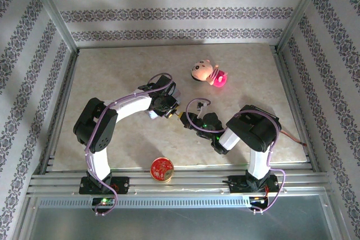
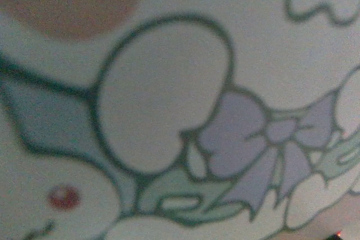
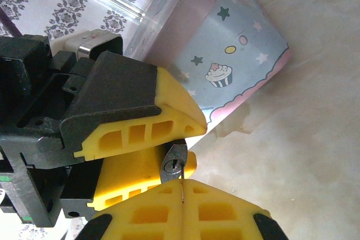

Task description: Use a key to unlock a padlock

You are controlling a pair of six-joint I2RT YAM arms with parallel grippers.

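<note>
- The key (image 3: 181,173) and the padlock (image 3: 171,161) are both picked up and brought together, so the early steps look done.
- In the right wrist view the thin key blade runs up from the right claw (image 3: 183,186) to the keyhole in the padlock's dark face. It seems to be seated in the slot, though how deep I cannot tell.
- Left to do, as I judge it: turn the key and free the shackle. The shackle is hidden, so whether it is sprung cannot be said.
- The right claw is pressed together on the key, its two yellow fingers meeting with the blade pinched in the seam.
- The left claw (image 3: 188,145) stands partly apart and appears clamped on the padlock, which sits against its lower yellow finger, with the upper finger just above.
- A pale blue tin (image 3: 236,54) printed with a cupcake and stars sits on the table (image 3: 304,155) just behind the padlock.
- From above, the left arm arches from its base over to the middle of the table. The right arm is folded tight, elbow out to the right and forearm reaching left, so the claws meet tip to tip.
</note>
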